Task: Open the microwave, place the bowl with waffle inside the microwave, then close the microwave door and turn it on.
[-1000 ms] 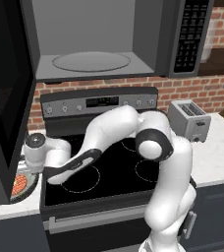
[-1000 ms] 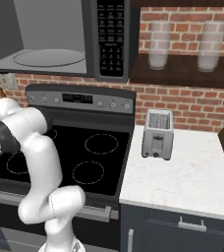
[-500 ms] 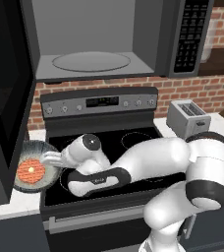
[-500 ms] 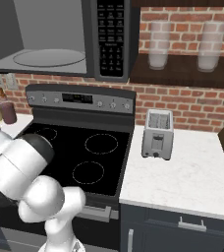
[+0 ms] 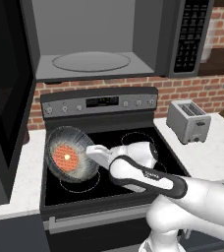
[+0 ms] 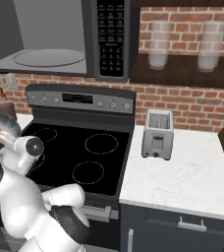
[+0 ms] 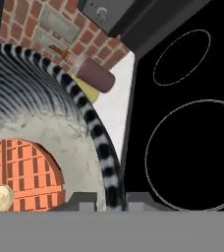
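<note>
The microwave [image 5: 133, 29] hangs over the stove with its door [image 5: 3, 103] swung open to the left, showing the glass turntable [image 5: 91, 61] and the keypad [image 5: 186, 34]. My gripper [image 5: 91, 149] is shut on the right rim of the striped bowl [image 5: 79, 170], which hangs tilted above the stove's left burners. The orange-red waffle [image 5: 66, 156] lies inside it. In the hand view the bowl's rim [image 7: 98, 140] runs down between my gripper's [image 7: 108, 201] two tips, with the waffle [image 7: 23, 170] and its pale dab to the left. From the right base view the bowl [image 6: 0, 124] sits at the far left edge.
The black-topped stove [image 5: 133, 138] lies under the bowl, its control panel [image 5: 101, 102] behind. A toaster [image 5: 187, 120] stands on the white counter to the right. Mauve [image 7: 97, 76] and yellow [image 7: 87, 91] jars stand on the left counter by the brick wall. Two glasses [image 6: 158, 44] sit on a shelf.
The bowl has been lifted off the left counter and carried right and upward over the stove, tilting as it went. The arm has swung low across the stove front.
</note>
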Robot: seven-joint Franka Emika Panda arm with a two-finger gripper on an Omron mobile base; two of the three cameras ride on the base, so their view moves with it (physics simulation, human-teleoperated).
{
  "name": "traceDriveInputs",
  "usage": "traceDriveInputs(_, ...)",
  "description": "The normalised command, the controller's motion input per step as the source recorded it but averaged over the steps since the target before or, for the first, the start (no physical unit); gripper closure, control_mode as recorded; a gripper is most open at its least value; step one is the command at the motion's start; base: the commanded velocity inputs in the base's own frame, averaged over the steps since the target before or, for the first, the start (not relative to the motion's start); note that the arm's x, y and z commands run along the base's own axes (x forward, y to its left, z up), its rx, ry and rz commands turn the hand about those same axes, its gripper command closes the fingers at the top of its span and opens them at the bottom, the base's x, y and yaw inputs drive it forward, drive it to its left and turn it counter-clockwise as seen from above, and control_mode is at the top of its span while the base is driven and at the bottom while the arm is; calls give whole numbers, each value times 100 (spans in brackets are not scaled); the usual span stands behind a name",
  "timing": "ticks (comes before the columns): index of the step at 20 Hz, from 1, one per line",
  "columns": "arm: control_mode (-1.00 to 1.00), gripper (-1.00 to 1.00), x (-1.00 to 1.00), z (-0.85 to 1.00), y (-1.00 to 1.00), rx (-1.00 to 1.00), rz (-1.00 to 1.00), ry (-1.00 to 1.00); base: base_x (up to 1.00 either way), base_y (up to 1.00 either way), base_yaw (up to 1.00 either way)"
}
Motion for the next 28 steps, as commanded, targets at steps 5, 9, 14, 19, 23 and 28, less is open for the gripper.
traceDriveInputs(5,-100,100,-49,100,-83,1,-13,22,0,0,0)
traceDriveInputs(9,-100,100,-52,100,-58,-11,-21,19,0,0,0)
traceDriveInputs(14,-100,100,-41,100,-53,-24,-23,36,0,0,0)
traceDriveInputs(19,-100,100,-59,75,-56,-24,-25,34,0,0,0)
traceDriveInputs(23,-100,100,-86,55,-46,-18,-34,16,0,0,0)
traceDriveInputs(28,-100,100,-83,68,-24,-15,-32,4,0,0,0)
